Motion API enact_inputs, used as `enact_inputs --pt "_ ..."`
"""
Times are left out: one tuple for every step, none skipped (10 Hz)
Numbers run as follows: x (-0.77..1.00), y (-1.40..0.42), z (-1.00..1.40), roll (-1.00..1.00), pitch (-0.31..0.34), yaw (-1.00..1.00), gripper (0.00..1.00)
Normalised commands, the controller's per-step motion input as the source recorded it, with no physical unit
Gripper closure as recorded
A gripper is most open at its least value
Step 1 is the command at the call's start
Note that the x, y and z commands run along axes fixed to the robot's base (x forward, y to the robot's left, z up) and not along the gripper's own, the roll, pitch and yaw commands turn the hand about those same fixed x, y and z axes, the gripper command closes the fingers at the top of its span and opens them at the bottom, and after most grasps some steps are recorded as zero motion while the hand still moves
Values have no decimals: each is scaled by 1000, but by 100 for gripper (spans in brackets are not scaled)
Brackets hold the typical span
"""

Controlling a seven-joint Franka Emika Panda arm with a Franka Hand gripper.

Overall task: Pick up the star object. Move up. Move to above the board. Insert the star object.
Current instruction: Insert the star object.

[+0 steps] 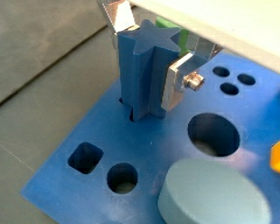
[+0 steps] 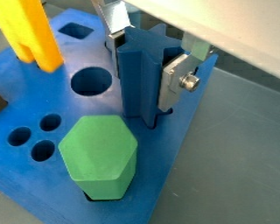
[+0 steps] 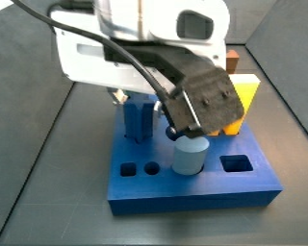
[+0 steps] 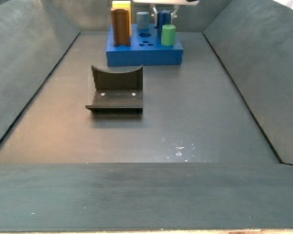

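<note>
Gripping the star object (image 1: 140, 74) near its top, the gripper (image 1: 147, 54) has its silver fingers (image 1: 178, 77) closed narrow on the ridged sides, and the prism's foot sits in the star hole of the board (image 1: 78, 179); a pale cylinder (image 1: 213, 194) stands near. In a wrist view the gripper (image 2: 143, 59) clamps the star object (image 2: 142, 83) upright on the board (image 2: 43, 188), with a green peg (image 2: 98, 154) just beside and a yellow block (image 2: 31, 31) farther off. In a side view the gripper (image 3: 150, 108) holds the star object (image 3: 138, 119) at the board's (image 3: 195, 193) 10 o'clock corner, the cylinder (image 3: 188, 154) near it. In a side view the fixture (image 4: 116, 89) stands at 6 o'clock from the board (image 4: 146, 57).
</note>
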Motion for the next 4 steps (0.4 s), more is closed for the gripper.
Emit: enact_inputs --pt "326 0 -1000 0 0 -103 100" --pt "297 194 -597 -207 -163 -60 100" --pt "140 237 -269 -186 -93 -143 100" --pt "0 0 0 0 0 0 100"
